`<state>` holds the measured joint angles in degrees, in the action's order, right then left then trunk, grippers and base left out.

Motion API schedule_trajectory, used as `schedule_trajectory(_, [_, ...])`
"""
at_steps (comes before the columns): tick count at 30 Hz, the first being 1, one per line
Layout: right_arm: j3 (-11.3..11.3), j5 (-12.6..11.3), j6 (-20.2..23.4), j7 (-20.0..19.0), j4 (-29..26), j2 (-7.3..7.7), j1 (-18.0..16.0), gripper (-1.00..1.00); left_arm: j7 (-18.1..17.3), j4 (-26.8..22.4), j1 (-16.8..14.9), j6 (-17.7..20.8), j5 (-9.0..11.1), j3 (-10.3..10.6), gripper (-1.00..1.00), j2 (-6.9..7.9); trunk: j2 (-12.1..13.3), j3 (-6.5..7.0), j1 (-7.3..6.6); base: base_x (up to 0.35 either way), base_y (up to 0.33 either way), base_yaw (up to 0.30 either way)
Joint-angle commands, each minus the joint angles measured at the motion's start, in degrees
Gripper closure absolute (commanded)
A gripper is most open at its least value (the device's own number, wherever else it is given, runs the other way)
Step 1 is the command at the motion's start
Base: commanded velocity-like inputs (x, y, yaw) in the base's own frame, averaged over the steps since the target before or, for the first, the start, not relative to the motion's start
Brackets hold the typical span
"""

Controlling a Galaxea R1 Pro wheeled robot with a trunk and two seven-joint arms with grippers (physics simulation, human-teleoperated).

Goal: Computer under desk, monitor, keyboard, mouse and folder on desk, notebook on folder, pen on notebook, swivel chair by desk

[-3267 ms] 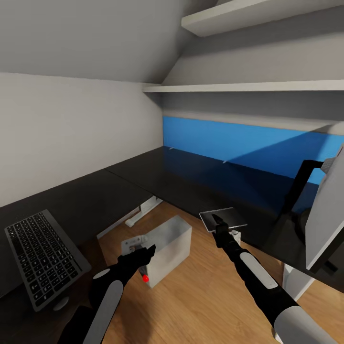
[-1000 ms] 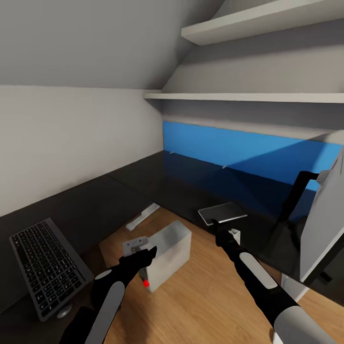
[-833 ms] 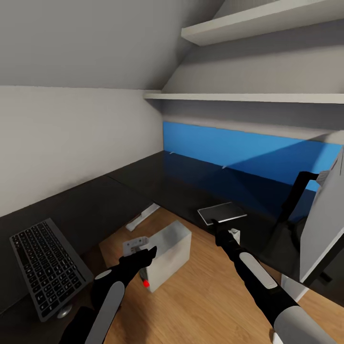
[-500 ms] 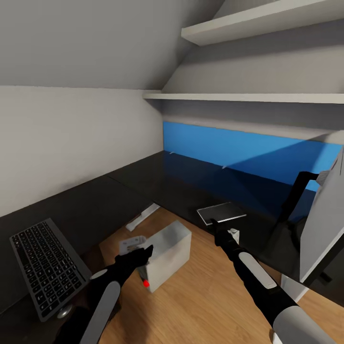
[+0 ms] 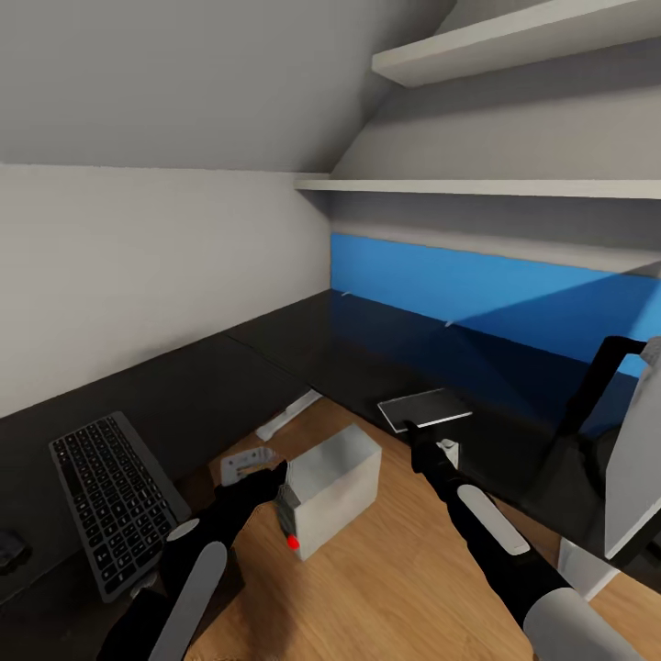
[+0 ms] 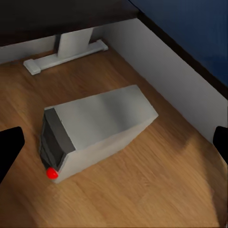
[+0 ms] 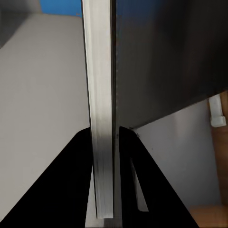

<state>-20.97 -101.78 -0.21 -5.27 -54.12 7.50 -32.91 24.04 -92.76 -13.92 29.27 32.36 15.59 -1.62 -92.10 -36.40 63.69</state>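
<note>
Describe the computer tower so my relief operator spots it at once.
Start at the black desk with its blue back panel. On the wooden floor in front of it stands the computer, a light grey box. Its darker front panel and small red light set it apart.

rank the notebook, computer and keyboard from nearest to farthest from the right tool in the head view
1. The notebook: pinched in the right tool, held at the desk edge.
2. The computer: on the floor to that tool's left, by the left tool.
3. The keyboard: far left, on the black surface there.
</note>
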Motion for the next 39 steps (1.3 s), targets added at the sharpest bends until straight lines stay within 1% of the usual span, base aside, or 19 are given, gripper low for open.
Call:
schedule_trajectory(1, [-0.16, -0.71, -0.01, -0.44, 0.00, 0.07, -0.04, 1.00, 0.57, -0.05, -0.06, -0.16, 0.60, 0.07, -1.00, 0.01, -0.03, -0.05, 0.00, 0.000, 0.000, 0.259])
schedule_trajectory(5, [-0.13, -0.72, 0.02, -0.41, -0.01, 0.08, -0.02, 1.00, 0.57, -0.05, -0.06, -0.82, 0.60, 0.10, -1.00, 0.03, -0.03, -0.05, 0.00, 0.000, 0.000, 0.246])
schedule_trajectory(8, [-0.10, -0.79, 0.08, -0.21, -0.59, 0.16, -0.04, 1.00, 0.57, -0.05, -0.06, -0.92, 0.60, 0.28, -1.00, -0.01, -0.03, -0.05, 0.00, 0.000, 0.000, 0.106])
schedule_trajectory(10, [0.01, -0.85, 0.26, -0.22, -1.14, 0.34, -0.01, 1.00, 0.57, -0.05, -0.06, -0.96, 0.60, 1.73, -1.00, -0.04, -0.03, -0.05, 0.00, 0.000, 0.000, 0.029])
schedule_trajectory(12, [0.03, -0.83, 0.43, -0.27, -1.24, 0.43, 0.01, 1.00, 0.57, -0.06, -0.06, -0.93, 0.60, 2.33, -1.00, -0.04, -0.03, -0.05, 0.00, 0.000, 0.000, 0.017])
schedule_trajectory(13, [0.00, -0.78, 0.54, -0.30, -1.31, 0.47, 0.05, 1.00, 0.57, -0.06, -0.06, -0.90, 0.60, 2.76, -1.00, -0.04, 0.37, 0.13, -0.22, 0.000, 0.000, 0.009])
schedule_trajectory(14, [-0.04, -0.73, 0.66, -0.39, -1.42, 0.54, 0.10, 1.00, 0.57, -0.06, -0.06, -0.73, 0.60, 3.88, -1.00, -0.05, 0.77, 0.30, -0.44, 0.000, 0.000, 0.003])
schedule_trajectory(18, [-0.08, -0.72, 0.70, -0.43, -1.42, 0.51, 0.12, 1.00, 0.57, -0.06, -0.06, -0.61, 0.60, 4.49, -1.00, -0.05, 2.38, 1.02, -1.32, 0.000, 0.000, 0.001])
schedule_trajectory(30, [-0.06, -0.96, 0.62, -0.18, -1.34, 0.45, 0.13, 1.00, 0.65, -0.06, -0.06, -0.53, 0.60, 4.78, -1.00, -0.05, 7.19, 3.19, -3.96, 0.000, 0.000, 0.009])
schedule_trajectory(39, [-0.22, -0.88, 0.31, -0.19, -1.33, 0.22, 0.13, 1.00, 0.65, -0.06, -0.06, -0.45, 0.60, 4.67, -1.00, 0.00, 10.80, 5.37, -5.93, 0.000, 0.000, 0.159])
